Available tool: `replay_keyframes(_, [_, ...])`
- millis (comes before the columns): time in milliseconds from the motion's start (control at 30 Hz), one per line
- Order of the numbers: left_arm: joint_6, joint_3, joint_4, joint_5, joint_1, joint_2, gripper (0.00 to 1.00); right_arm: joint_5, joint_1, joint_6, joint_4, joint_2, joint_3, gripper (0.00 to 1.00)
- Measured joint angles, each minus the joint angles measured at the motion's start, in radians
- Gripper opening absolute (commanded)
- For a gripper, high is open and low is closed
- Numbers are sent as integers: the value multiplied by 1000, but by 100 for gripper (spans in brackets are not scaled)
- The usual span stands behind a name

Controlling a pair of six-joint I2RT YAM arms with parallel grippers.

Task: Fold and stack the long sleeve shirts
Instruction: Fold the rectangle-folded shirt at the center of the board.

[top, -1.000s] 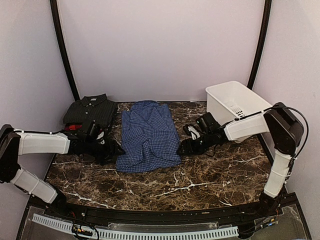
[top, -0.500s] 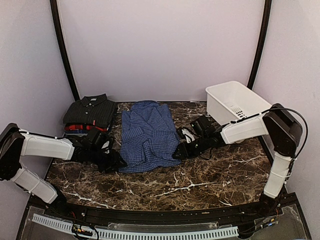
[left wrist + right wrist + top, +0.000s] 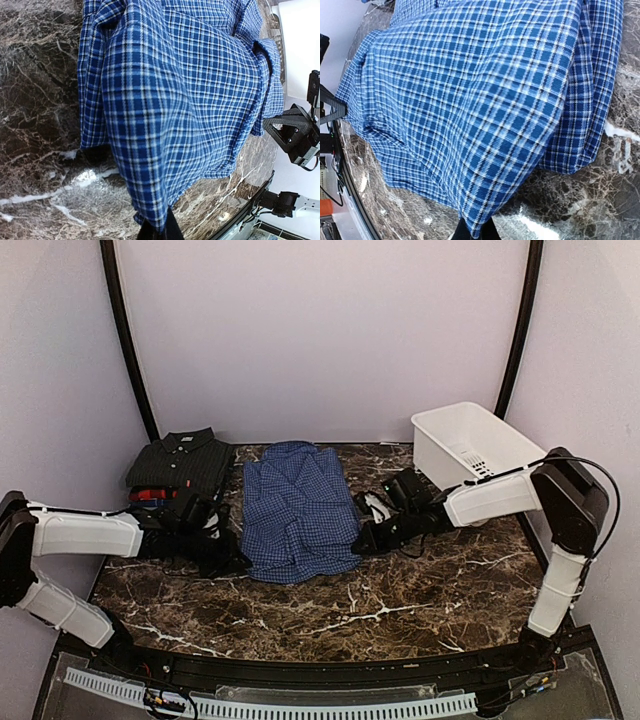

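Blue checked cloth filled both my wrist views: the blue shirt [image 3: 298,510] lay flat in the middle of the marble table [image 3: 420,605], between my two arms, its long axis running from the near hem away to the collar at the far end. My left pincer [image 3: 236,561] was pinched tight on the near left corner of the hem, and my right pincer [image 3: 362,541] just as tight on the near right corner. In each wrist view the corner of cloth ran down into the closed fingertips, with nothing else in them. Each arm had the corner on its own side, so neither was better placed. From both pincers the rest of the shirt lay straight ahead, toward the back wall, so I judged the fold would have to carry the hem along that axis to the collar, both corners level. The dark shirt [image 3: 180,462] sat folded at the far left on a red shirt [image 3: 150,494], apart from my grip
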Motion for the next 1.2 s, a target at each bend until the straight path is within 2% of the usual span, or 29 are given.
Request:
replay_keyframes(300, [-23,29,-7,31,-10,-5,0,-8,0,5,-28,-35,19,0])
replay_keyframes(467, [-43,91,-10,34,-3,-7,0,-8,0,20,-77,-35,104,0])
replay_keyframes(600, [-58,142,31,64,48,11,0,-14,-14,50,-79,-26,194,0])
replay_keyframes(933, [-68,303,190,131,240,263,0,-62,-98,144,-31,185,417,0])
replay_keyframes(1100, [-72,372,243,151,274,402,0,-68,-124,175,-26,274,499,2])
replay_keyframes(1200, [-72,425,251,154,283,462,4,-68,-134,187,-25,297,536,7])
